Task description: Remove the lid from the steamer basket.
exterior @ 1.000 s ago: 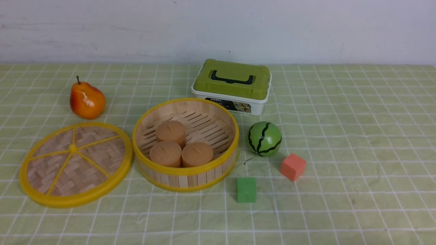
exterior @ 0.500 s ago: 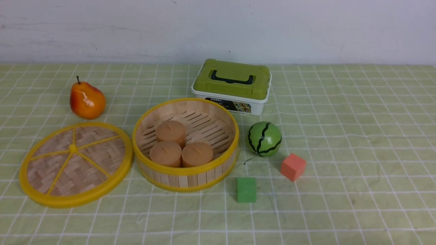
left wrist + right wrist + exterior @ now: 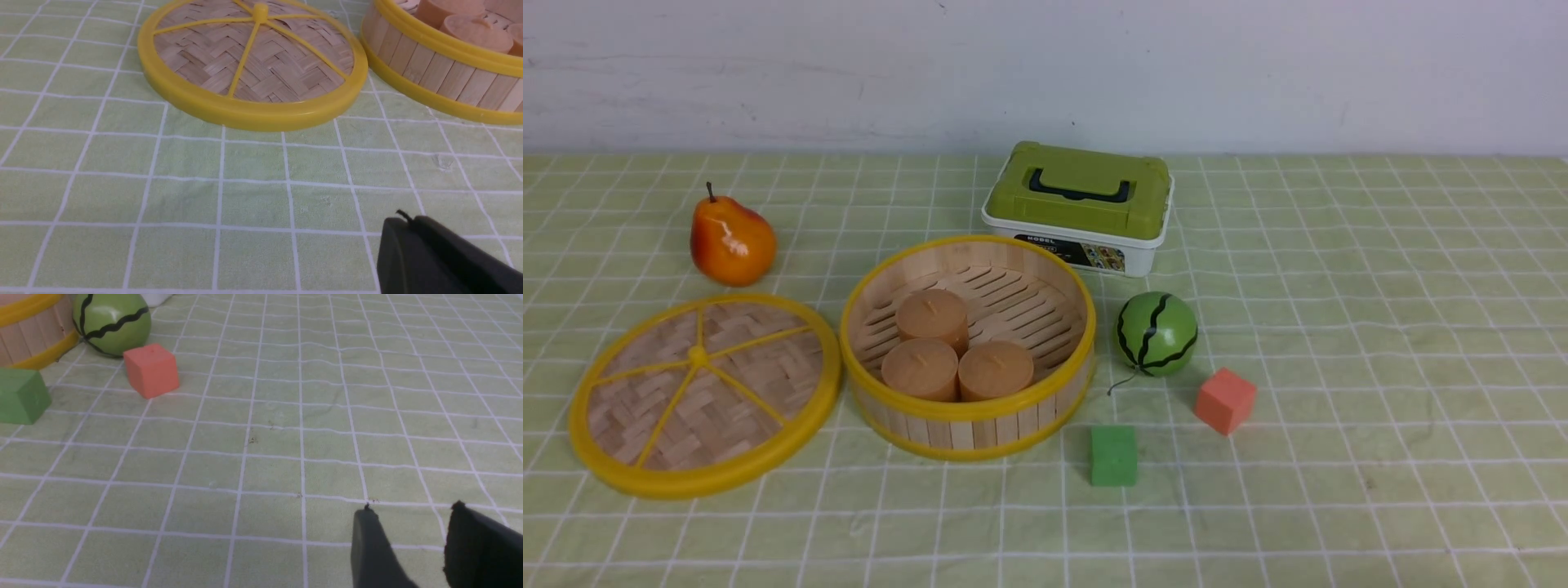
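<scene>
Change: nothing has moved since the earlier frames.
Lid (image 3: 704, 395): woven bamboo disc, yellow rim and spokes, flat on the bench (image 3: 1380, 343), just left of the steamer basket (image 3: 968, 347).
Basket: wood slats, open, three tan cylinders (image 3: 956, 347) inside.
Left gripper (image 3: 410, 220): jaws closed, empty; wrist view only.
Right gripper (image 3: 412, 510): jaws slightly apart, empty.

Bright even light; soft faint shadows; glare on pear (image 3: 731, 237); frames sharp.

Left gripper (image 3: 404, 222) seemingly closed; right gripper (image 3: 410, 512) parted.
</scene>
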Robot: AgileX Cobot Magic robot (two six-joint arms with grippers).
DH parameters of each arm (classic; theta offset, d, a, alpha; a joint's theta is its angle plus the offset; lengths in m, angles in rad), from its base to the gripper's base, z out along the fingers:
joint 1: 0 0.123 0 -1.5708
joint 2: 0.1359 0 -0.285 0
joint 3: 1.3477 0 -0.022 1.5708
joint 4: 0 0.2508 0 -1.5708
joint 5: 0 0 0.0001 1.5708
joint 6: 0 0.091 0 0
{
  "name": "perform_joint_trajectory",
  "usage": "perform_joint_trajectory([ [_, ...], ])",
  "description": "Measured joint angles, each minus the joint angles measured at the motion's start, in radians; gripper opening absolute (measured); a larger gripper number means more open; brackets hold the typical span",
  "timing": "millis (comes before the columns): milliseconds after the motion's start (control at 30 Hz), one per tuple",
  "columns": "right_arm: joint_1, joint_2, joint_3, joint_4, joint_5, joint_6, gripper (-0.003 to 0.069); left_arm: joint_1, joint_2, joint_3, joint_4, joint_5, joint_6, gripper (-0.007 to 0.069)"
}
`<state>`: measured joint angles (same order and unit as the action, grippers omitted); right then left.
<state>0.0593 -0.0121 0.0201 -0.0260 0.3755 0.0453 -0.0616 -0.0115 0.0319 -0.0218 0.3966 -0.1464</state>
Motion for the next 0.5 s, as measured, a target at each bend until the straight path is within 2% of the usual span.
perform_joint_trajectory([
  [500,0.0,0.0,0.0,0.0,0.0,0.0,0.0241,0.0,0.0,0.0,0.0,0.0,0.0,0.0007],
])
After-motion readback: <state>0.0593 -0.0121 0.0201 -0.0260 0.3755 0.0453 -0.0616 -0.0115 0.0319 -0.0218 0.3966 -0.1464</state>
